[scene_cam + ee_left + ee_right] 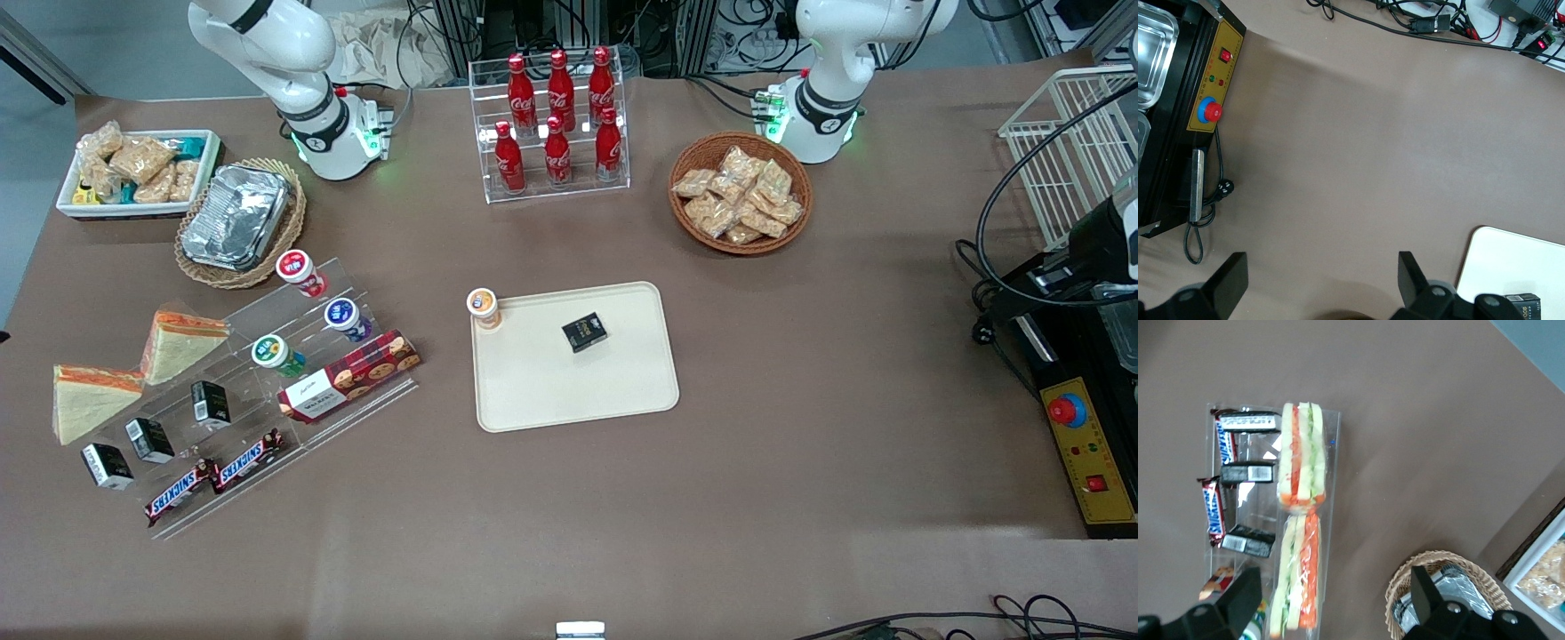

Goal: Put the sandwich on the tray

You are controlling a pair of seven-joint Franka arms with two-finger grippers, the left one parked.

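Sandwich wedges: you have two standing side by side on the clear acrylic display stand (267,391) toward the working arm's end of the worktop (800,444). One sandwich (180,340) lies farther from the front camera than its twin sandwich (89,398). Your tray (533,391) sits mid-worktop, well apart, carrying a small black box (584,332). Your gripper (1331,607) hangs off beside the stand, fingers spread, holding nothing.

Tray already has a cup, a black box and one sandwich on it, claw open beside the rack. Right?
Not quite. The front view shows both sandwiches on the rack, none on the tray. Tray holds only the cup and black box. The claw is open beside the rack, per the right wrist view.
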